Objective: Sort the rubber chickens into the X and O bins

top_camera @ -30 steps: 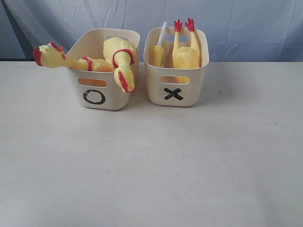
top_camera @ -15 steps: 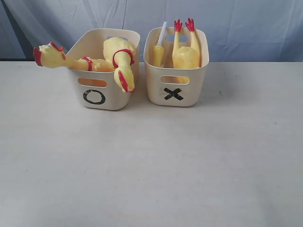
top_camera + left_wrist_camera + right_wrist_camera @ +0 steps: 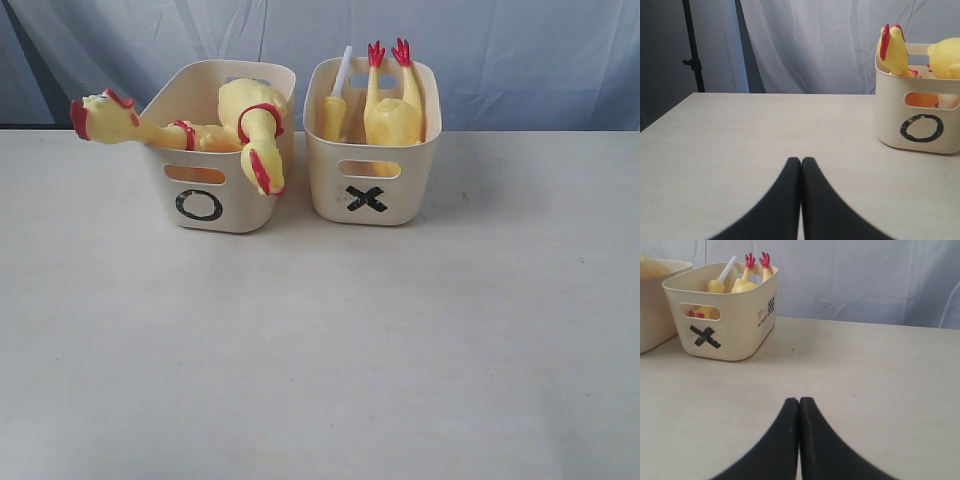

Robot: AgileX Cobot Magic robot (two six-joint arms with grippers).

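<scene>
Cream plastic, twice over: the O tub (image 3: 235,205) and, just beside it on my right-hand side, the X tub (image 3: 400,205). Both stand upright with their black marks facing the outside camera.

All the rubber chickens (image 3: 255,125) I can see are in a tub. Two lie in the O tub. One droops head-down over its front rim. The other (image 3: 105,117) pokes its red-beaked head and neck out over the side away from the X tub. In the X tub, one chicken (image 3: 392,115) stands head-down with its red feet sticking up above the rim. Next to it, on the side nearer the O tub, is a smaller yellow piece with a white stick (image 3: 343,65) rising from it. I cannot tell whether that is another chicken.

I judge the sorting finished or very nearly so, since no chicken lies loose on the surface in any view.

My left gripper (image 3: 801,162) and right gripper (image 3: 799,402) each have their black fingers pressed together with nothing between them. Both sit high over the surface in front of the tubs, well apart from the O tub.

The table (image 3: 320,350) is pale, off-white and matte, with a few faint specks, and it spreads wide in front of the O tub. Behind the O tub hangs a bluish-white curtain (image 3: 500,50) with soft folds. A thin dark stand (image 3: 692,50) rises past the table's far edge, on the side of the O tub away from the X tub.
</scene>
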